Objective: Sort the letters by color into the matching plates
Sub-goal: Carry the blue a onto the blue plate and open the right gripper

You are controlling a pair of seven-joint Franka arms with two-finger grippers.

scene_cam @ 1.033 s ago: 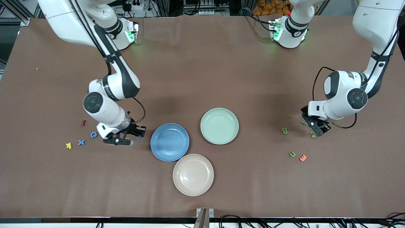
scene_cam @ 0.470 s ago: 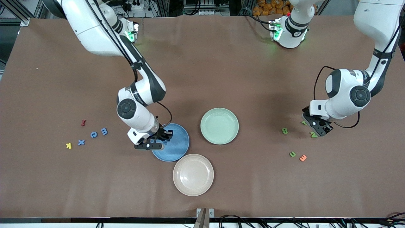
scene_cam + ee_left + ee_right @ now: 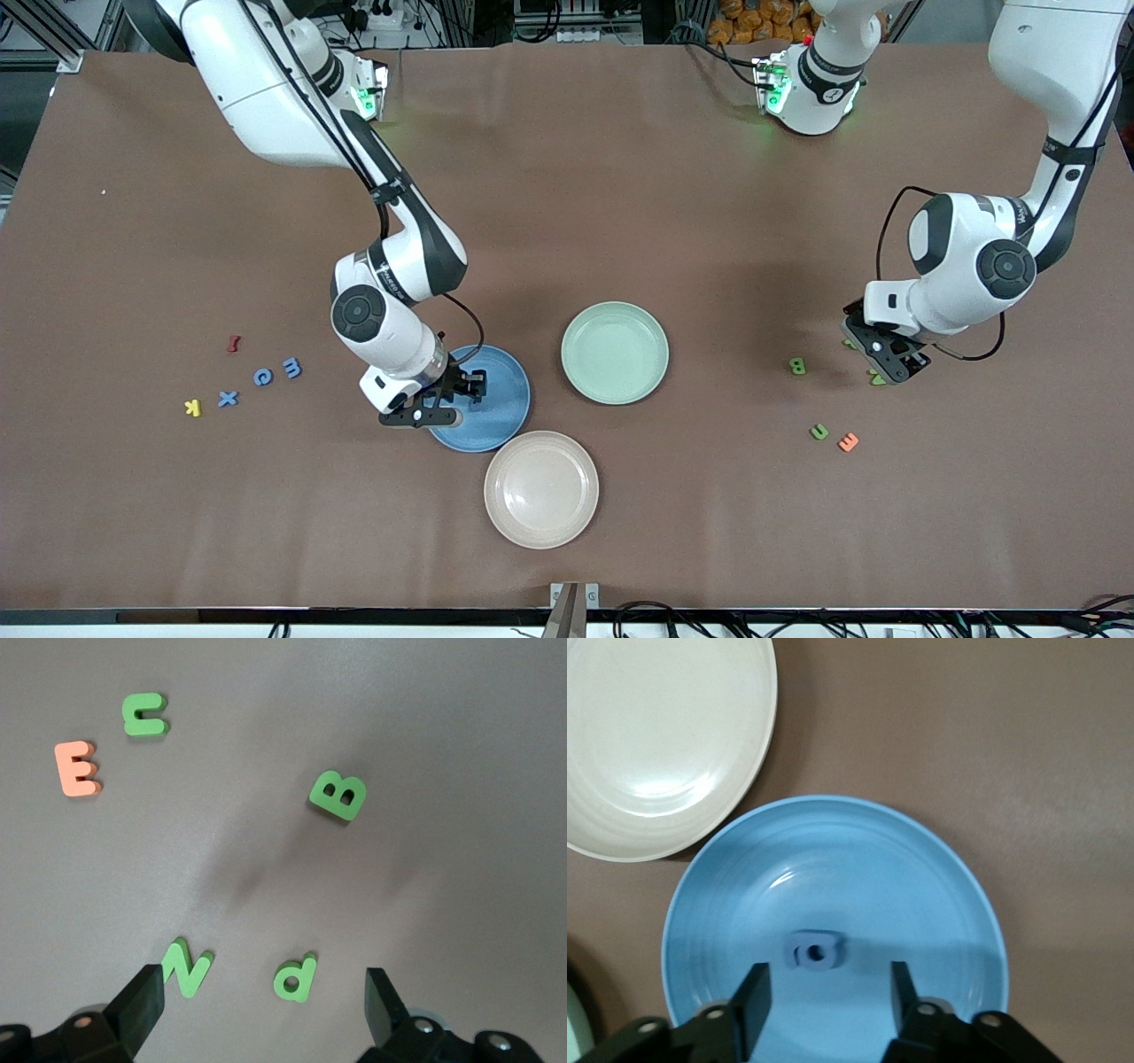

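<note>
My right gripper hangs open low over the blue plate. In the right wrist view a small blue letter lies loose in that plate, clear of the fingers. Three more blue letters lie toward the right arm's end of the table. The mint green plate holds nothing. My left gripper is open well above the table, over the green N and a green d-shaped letter. Green B and another green letter lie nearby.
A beige plate sits nearer the front camera, touching the blue plate's rim. An orange E lies beside the green letters. A red letter and a yellow letter lie among the blue ones.
My right gripper carried a blue letter from beside the other blue letters to over the blue plate, then opened and let it drop in. The left gripper has barely shifted.
</note>
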